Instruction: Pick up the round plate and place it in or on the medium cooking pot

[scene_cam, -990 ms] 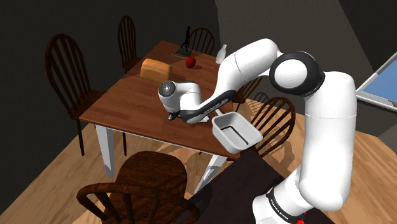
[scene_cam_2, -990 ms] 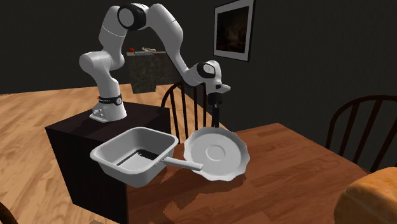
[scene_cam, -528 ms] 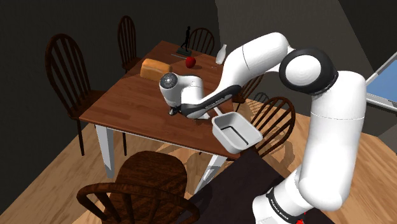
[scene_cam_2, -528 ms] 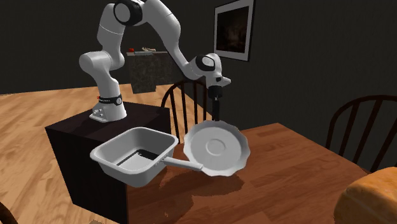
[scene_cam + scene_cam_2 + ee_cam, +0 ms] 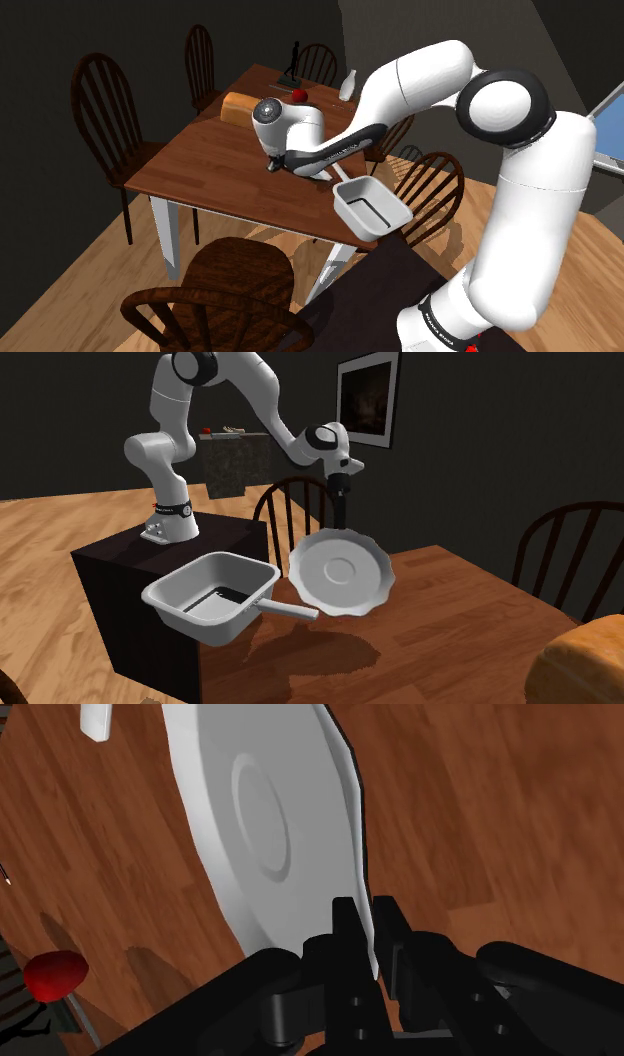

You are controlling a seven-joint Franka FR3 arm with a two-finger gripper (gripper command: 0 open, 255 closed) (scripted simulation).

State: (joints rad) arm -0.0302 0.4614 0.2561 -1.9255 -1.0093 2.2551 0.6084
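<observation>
Just off the pot's (image 5: 228,567) handle side, the plate (image 5: 341,573) has risen clear of the tabletop (image 5: 450,614) since a moment ago and hangs on edge, our pincer (image 5: 341,524) clamped on its upper rim. We judge the lift done. Next we carry it over the pot.

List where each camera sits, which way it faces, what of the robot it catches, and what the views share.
Shoulder view: beside and behind the stand, looking down over the table; arm reaches up-left.
Second exterior view: across the table, facing the whole arm and stand; gripper holds the plate beside the pot.
Wrist view: on the hand, along the gripper at plate and table.
Shared: both exteriors show pot and table.
</observation>
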